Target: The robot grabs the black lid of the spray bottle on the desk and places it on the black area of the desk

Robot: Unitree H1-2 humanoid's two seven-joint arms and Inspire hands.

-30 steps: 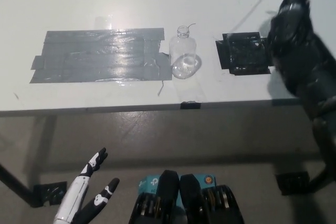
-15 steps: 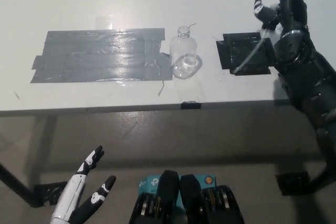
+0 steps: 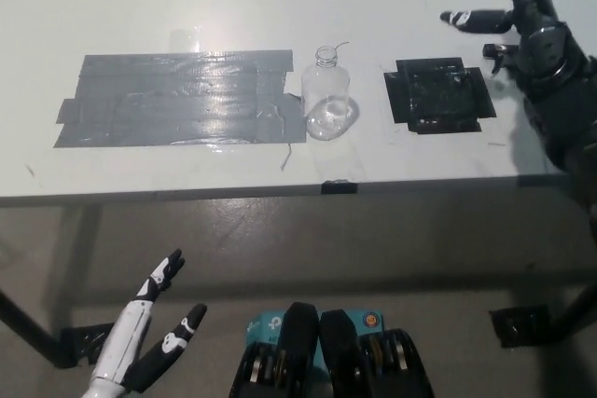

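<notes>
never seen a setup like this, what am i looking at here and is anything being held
This is one view from a camera on a humanoid robot's head, looking steeply down at a white desk. The black right hand is at the upper right, fingers spread, holding nothing. The white left hand rests below the desk edge at the lower left, also open. On the desk stands a clear bottle with no cap on its neck. Left of it is a large patch of grey tape; right of it, beside the black hand, is a small black square. I cannot make out the lid in this picture.
</notes>
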